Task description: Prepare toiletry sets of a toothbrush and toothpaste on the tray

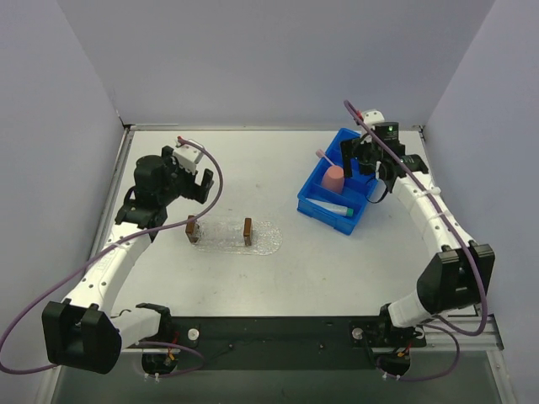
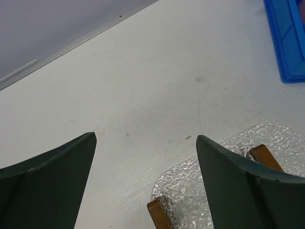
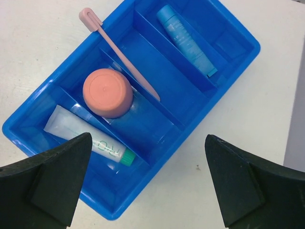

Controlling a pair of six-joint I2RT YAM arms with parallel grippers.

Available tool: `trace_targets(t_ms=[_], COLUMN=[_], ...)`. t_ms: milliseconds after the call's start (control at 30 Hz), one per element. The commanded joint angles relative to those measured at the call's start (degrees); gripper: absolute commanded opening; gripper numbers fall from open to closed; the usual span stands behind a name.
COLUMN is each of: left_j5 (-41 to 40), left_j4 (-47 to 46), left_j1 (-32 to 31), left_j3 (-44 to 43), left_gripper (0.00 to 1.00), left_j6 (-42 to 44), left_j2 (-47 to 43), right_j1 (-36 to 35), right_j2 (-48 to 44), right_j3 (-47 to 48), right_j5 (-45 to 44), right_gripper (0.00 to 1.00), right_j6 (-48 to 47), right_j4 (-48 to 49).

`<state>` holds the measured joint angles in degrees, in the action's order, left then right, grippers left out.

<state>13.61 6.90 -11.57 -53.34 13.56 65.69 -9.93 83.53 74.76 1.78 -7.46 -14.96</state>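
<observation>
Teal print runs along the whitish tube (image 3: 102, 143) at the lower left of my right wrist view, perhaps a brand, but too blurred to read. The blue tube (image 3: 186, 38) lies in the bin's (image 3: 228, 47) top compartment. The toothbrush (image 3: 121, 55) slants out over the rim, beside the cup (image 3: 107, 93). My right pincer (image 3: 147, 138) hangs over the bin, jaws wide, holding nothing. My left pincer (image 2: 147, 138), equally wide and empty, tilts over the desk (image 2: 167, 71) by the tray (image 2: 281, 138), which carries two brown blocks (image 2: 159, 214).
</observation>
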Motion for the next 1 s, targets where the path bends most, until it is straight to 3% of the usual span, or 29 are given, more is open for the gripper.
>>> trace_targets(t_ms=[0, 367, 967], left_j5=[-2.27, -2.88, -3.5], left_j4=[-1.89, -2.32, -3.64], left_j1=[0.24, 0.15, 0.24], left_j3=[-1.94, -2.29, -1.42], left_gripper=[0.97, 0.98, 0.98], left_j6=[-1.96, -3.45, -2.84], left_j2=[-1.62, -0.13, 1.46], right_j1=[-0.79, -1.84, -2.9], right_j2=[5.32, 16.4, 24.66], right_j3=[4.77, 10.49, 12.25], right_j5=[-0.29, 4.98, 7.89], right_gripper=[0.99, 0.99, 0.96], right_j6=[1.05, 2.1, 2.72], right_j4=[-0.95, -0.77, -0.16])
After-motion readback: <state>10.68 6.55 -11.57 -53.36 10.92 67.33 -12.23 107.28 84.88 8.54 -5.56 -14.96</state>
